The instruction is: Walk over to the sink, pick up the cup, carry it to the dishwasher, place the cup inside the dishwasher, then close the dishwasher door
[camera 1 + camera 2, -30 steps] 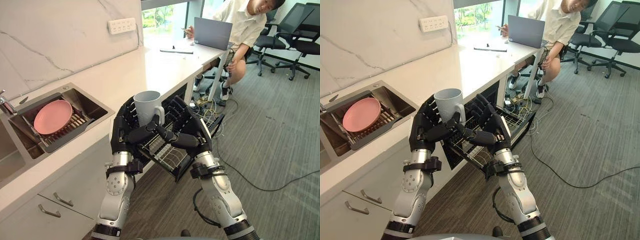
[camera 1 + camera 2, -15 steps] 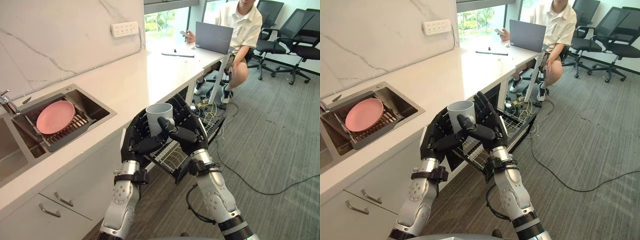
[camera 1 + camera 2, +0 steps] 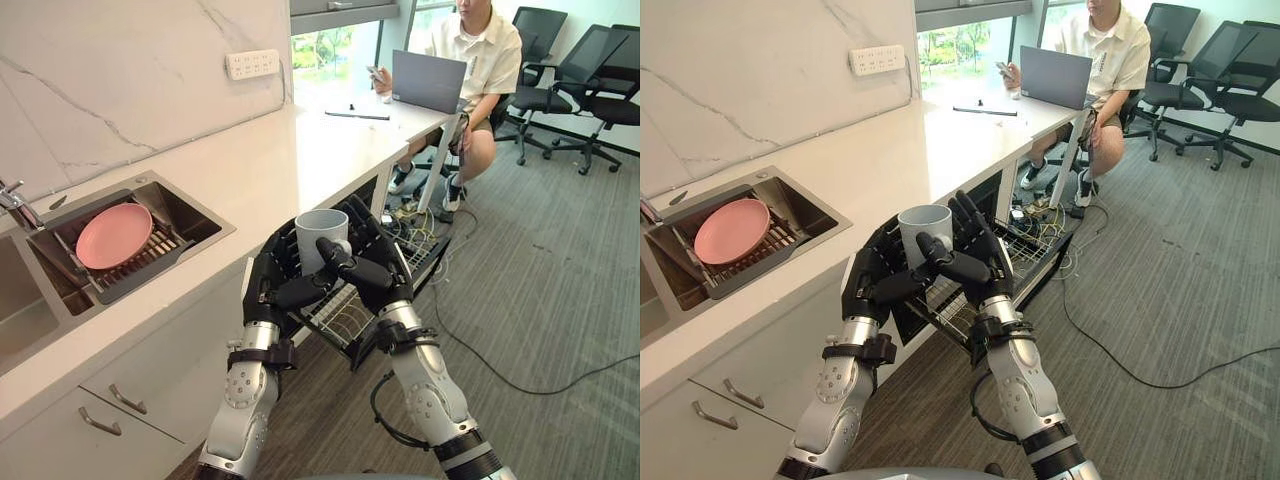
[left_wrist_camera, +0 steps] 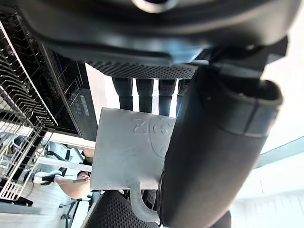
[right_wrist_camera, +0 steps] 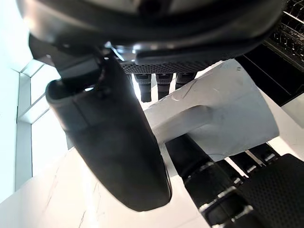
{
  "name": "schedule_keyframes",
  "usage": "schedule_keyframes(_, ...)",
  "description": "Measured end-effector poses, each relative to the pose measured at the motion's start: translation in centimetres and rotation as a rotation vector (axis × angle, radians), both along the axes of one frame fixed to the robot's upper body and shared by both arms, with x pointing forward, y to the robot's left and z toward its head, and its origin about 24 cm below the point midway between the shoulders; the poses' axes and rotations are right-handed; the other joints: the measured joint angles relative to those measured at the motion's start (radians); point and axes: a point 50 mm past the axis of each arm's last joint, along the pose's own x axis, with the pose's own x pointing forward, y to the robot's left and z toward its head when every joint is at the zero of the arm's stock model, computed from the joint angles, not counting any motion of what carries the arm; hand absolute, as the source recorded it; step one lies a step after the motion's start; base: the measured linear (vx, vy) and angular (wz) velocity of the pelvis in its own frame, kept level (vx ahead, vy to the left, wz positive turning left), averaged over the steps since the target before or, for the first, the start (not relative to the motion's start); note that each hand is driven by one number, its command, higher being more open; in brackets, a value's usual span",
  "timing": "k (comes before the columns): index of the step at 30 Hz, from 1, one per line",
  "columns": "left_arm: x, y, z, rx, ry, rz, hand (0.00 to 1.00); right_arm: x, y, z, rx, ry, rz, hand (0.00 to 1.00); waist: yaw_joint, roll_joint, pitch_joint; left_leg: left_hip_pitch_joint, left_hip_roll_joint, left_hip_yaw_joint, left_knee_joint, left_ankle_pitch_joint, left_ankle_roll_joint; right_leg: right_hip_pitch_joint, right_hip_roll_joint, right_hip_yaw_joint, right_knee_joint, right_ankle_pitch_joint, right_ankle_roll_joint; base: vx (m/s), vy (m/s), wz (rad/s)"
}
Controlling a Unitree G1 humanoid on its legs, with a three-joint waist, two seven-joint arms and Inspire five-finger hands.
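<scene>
A pale grey cup (image 3: 320, 232) with a handle stands upright in the air, clasped from both sides. My left hand (image 3: 268, 288) wraps its left side and my right hand (image 3: 378, 272) its right side, thumbs crossing in front below the rim. The left wrist view shows the cup (image 4: 127, 153) between fingers and thumb (image 4: 213, 156); the right wrist view shows the cup (image 5: 228, 114) with its handle by the thumb (image 5: 114, 142). Below the hands the dishwasher's wire rack (image 3: 345, 312) is pulled out under the counter, with its door (image 3: 1035, 262) down.
The sink (image 3: 200, 212) is set in the white counter (image 3: 290, 150) on the left, with a pink plate (image 3: 113, 235) on a rack inside. A person (image 3: 470, 60) sits at a laptop (image 3: 428, 80) at the counter's far end. Office chairs (image 3: 590, 90) and loose floor cables (image 3: 520, 370) lie to the right.
Both hands have carried the cup a little to the right and drawn closer together. The view has shifted slightly.
</scene>
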Motion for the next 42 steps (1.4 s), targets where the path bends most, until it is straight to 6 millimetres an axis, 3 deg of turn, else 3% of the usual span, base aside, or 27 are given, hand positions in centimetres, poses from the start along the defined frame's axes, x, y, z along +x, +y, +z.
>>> schedule_keyframes(6,0.0,-0.2,0.0,0.080,-0.009,-0.012,0.30,0.0,-0.1,-0.7,-0.062,0.017,0.002,0.90,-0.002,-0.004,-0.005,0.000,0.000,0.000,0.000,0.000,0.000,0.000,0.000,0.000,0.000,-0.001,-0.001,0.00,0.000,0.00)
schedule_keyframes(7,0.0,-0.2,0.0,0.094,-0.012,-0.022,0.30,0.0,-0.2,-0.8,-0.072,0.021,0.004,0.30,-0.002,-0.005,-0.005,0.000,0.000,0.000,0.000,0.000,0.000,0.000,0.000,0.000,0.000,-0.001,-0.001,0.00,0.000,0.00)
schedule_keyframes(22,0.7,-0.5,0.5,0.204,-0.034,-0.118,0.30,0.1,-1.9,-1.3,-0.162,0.038,0.003,0.30,-0.017,-0.009,-0.008,-0.001,0.002,0.003,0.000,0.000,0.000,-0.003,0.002,0.004,0.000,0.000,-0.003,0.00,0.000,0.00)
schedule_keyframes(23,0.7,-0.5,0.5,0.204,-0.034,-0.118,0.90,0.1,-1.9,-1.3,-0.162,0.037,0.003,0.30,-0.016,-0.009,-0.008,-0.001,0.002,0.003,0.001,0.000,0.000,-0.003,0.002,0.004,0.000,0.001,-0.003,0.00,0.000,0.00)
schedule_keyframes(28,0.5,-1.1,0.9,0.188,-0.052,-0.150,0.90,0.3,-2.2,-0.8,-0.150,0.021,-0.025,0.30,-0.012,-0.011,-0.007,-0.001,0.002,0.003,0.002,-0.001,0.000,-0.002,0.002,0.005,0.000,0.001,-0.003,0.00,0.000,0.00)
schedule_keyframes(35,-0.1,-1.5,3.4,0.108,-0.162,-0.148,0.90,0.6,-3.0,1.5,-0.143,-0.079,-0.111,0.30,-0.013,-0.011,-0.006,-0.001,0.002,0.003,0.002,-0.002,-0.001,-0.002,0.002,0.003,0.000,0.000,-0.003,0.00,0.000,0.00)
schedule_keyframes(42,-0.6,1.1,3.1,0.028,-0.148,-0.054,0.90,0.1,-6.7,2.4,-0.212,-0.105,-0.323,0.30,-0.013,-0.011,-0.003,-0.001,0.002,-0.003,0.002,-0.002,-0.002,0.002,0.002,-0.005,0.000,-0.004,-0.004,0.00,0.000,0.00)
